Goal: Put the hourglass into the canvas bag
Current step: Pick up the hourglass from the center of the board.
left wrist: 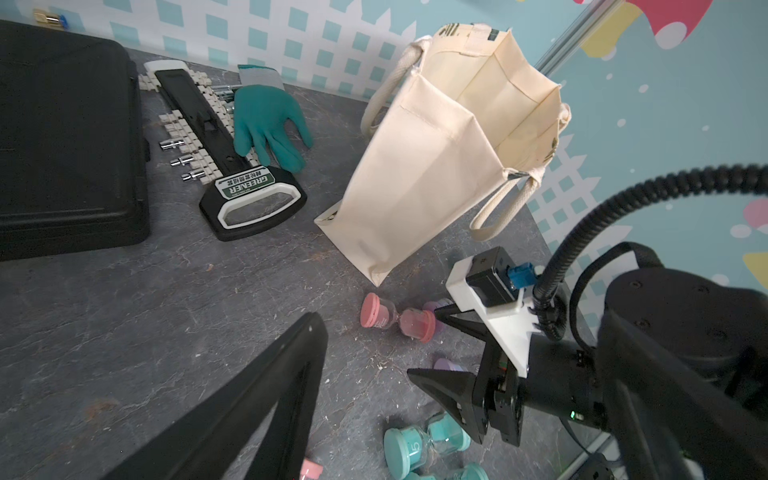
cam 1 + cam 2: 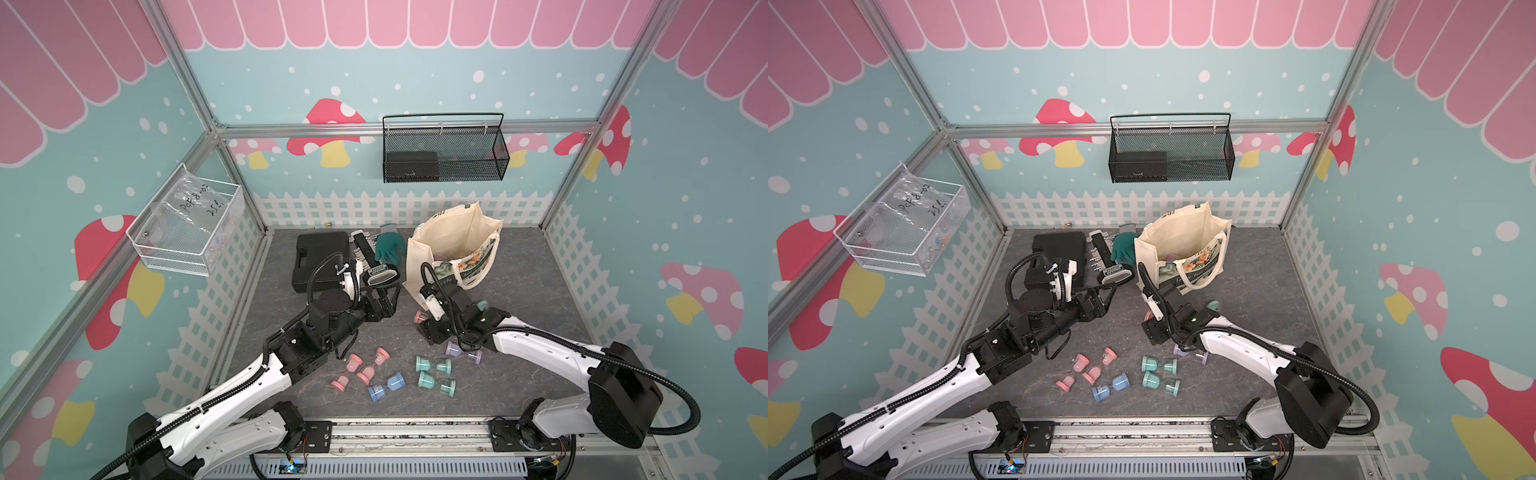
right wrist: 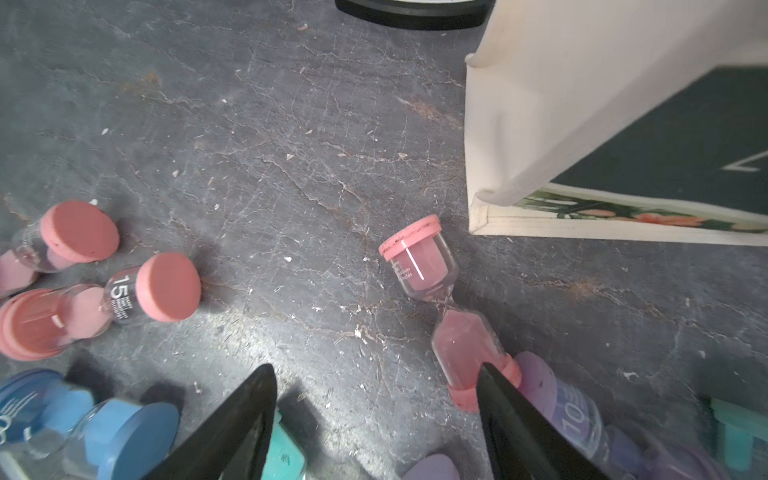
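Note:
The cream canvas bag (image 2: 453, 245) (image 1: 436, 166) stands open at the back of the table, its dark green label (image 3: 685, 145) facing front. A pink hourglass (image 3: 440, 299) (image 1: 397, 322) (image 2: 420, 318) lies on its side just off the bag's near corner. My right gripper (image 3: 374, 370) (image 1: 424, 345) hovers low over the table beside it, open with part of the hourglass between the jaws. One of its fingers (image 3: 498, 390) is at the hourglass's near cap. My left gripper (image 2: 386, 297) hangs open left of the bag, holding nothing.
Loose hourglasses lie near the front: pink (image 2: 361, 370), blue (image 2: 386, 386), teal (image 2: 432, 374) and purple (image 2: 461, 351). A black case (image 2: 320, 257), a socket rack (image 2: 374, 266) and a green glove (image 2: 388, 245) sit back left. A mesh basket (image 2: 444, 153) hangs on the back wall.

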